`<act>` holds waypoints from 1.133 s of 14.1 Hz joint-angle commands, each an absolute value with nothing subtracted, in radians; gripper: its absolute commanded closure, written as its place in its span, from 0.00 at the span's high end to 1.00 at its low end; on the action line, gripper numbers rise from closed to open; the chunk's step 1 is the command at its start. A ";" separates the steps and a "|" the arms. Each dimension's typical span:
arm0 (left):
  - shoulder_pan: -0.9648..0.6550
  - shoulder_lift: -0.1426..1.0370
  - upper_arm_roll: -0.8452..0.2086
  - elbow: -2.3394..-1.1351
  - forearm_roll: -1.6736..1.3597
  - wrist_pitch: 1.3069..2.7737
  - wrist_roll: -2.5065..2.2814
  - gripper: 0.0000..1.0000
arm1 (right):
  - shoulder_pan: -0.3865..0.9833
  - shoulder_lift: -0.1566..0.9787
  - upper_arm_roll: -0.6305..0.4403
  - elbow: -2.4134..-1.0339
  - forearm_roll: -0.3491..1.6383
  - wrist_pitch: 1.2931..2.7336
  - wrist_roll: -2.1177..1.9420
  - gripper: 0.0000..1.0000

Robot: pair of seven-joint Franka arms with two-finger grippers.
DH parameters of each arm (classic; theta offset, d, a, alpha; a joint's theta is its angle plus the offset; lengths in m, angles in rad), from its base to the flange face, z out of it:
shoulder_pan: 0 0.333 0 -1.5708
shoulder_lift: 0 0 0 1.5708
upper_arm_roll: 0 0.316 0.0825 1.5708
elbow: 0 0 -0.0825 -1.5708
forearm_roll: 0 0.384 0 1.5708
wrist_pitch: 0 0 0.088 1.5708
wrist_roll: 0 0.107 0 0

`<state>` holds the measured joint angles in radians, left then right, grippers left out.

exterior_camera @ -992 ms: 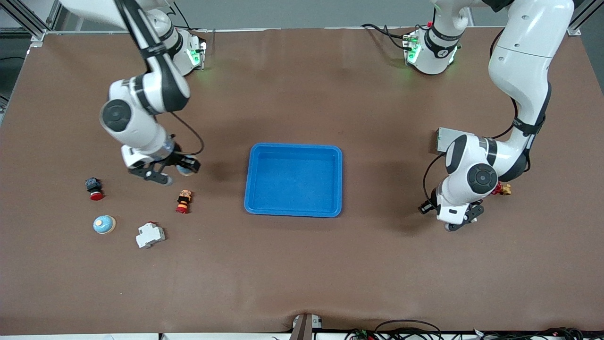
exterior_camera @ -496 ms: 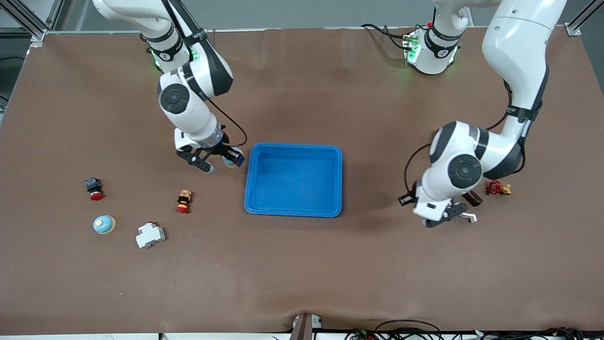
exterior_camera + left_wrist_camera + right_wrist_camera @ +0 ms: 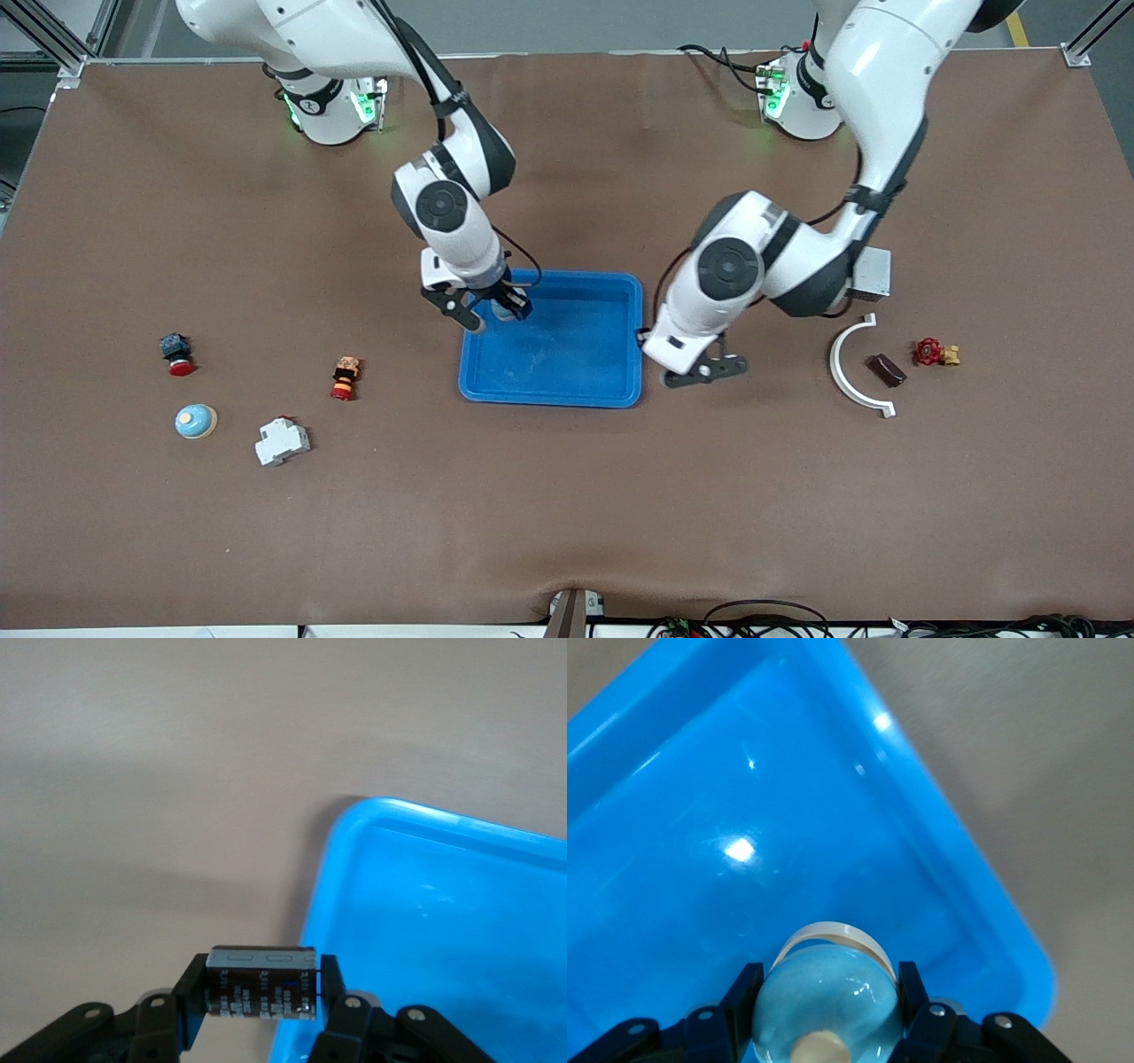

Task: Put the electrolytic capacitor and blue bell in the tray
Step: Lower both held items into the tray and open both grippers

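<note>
The bright blue tray (image 3: 620, 390) lies mid-table. My right gripper (image 3: 492, 310) hangs over the tray's corner toward the right arm's end, shut on a light blue bell (image 3: 503, 308). In the right wrist view the bell (image 3: 828, 1001) fills the gap between the fingers above the tray floor (image 3: 744, 780). My left gripper (image 3: 704, 368) hovers just outside the tray's rim toward the left arm's end, shut on the electrolytic capacitor. In the left wrist view the dark brown capacitor (image 3: 262, 988) lies crosswise between the fingers, beside the tray's corner (image 3: 354, 815).
Toward the right arm's end lie a red-capped button (image 3: 177, 354), an orange and red part (image 3: 345, 378), a white breaker (image 3: 282, 440) and another blue domed bell (image 3: 196, 421). Toward the left arm's end are a grey box (image 3: 873, 273), a white curved strip (image 3: 850, 377), a brown block (image 3: 886, 369) and a red valve (image 3: 930, 352).
Both arms have swung in toward the tray with their loads. The right gripper now hangs over the tray's corner and the left has come from beside the red valve to the tray's rim.
</note>
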<state>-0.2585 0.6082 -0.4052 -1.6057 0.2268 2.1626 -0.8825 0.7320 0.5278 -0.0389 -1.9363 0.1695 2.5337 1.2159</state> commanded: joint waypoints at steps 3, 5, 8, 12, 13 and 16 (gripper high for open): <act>-0.336 0.713 -0.403 -1.545 0.278 2.267 -0.985 0.00 | 0.752 0.647 -0.057 -1.830 0.065 2.522 1.322 0.00; -0.350 0.755 -0.403 -1.545 0.278 2.347 -1.003 0.00 | 0.749 0.653 -0.058 -1.830 0.031 2.523 1.339 0.00; -0.365 0.813 -0.403 -1.534 0.278 2.378 -1.006 0.00 | 0.732 0.652 -0.057 -1.830 0.035 2.522 1.342 0.71; -0.365 0.824 -0.393 -1.536 0.281 2.382 -1.005 0.65 | 0.736 0.646 -0.055 -1.806 0.037 2.505 1.370 1.00; -0.367 0.818 -0.388 -1.536 0.282 2.382 -1.002 1.00 | 0.733 0.641 -0.055 -1.784 0.041 2.485 1.368 1.00; -0.342 0.740 -0.387 -1.539 0.281 2.315 -1.005 1.00 | 0.706 0.641 -0.055 -1.628 0.031 2.234 1.338 1.00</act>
